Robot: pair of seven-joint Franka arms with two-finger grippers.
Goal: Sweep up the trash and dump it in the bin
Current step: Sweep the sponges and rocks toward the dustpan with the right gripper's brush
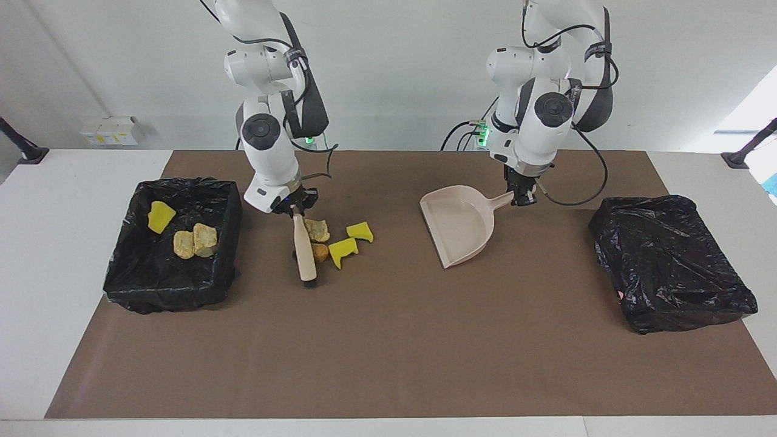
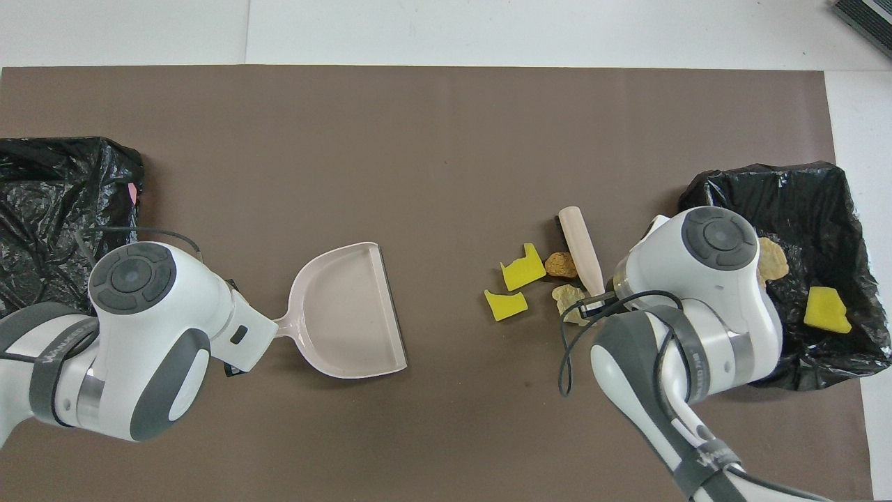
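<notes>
Left end effector (image 1: 522,197), upper middle of the facing view: pressed together on the handle tip of the beige dustpan (image 1: 461,227). The pan is tilted, its open lip toward the right arm's end of the counter (image 1: 48,273).

Right end effector (image 1: 292,209), same height in the frame: pinching the handle of the brush (image 1: 303,249), whose bristle end is down at the brown mat (image 1: 388,352).

Loose trash (image 1: 343,250) sits mid-frame between brush and dustpan, well apart from the pan: two yellow chunks, a tan lump, and an orange lump right against the brush.

The open black-lined bin (image 1: 170,297) at the right arm's end holds one yellow chunk and two tan lumps. A black bag bundle (image 1: 668,261) sits at the left arm's end.
</notes>
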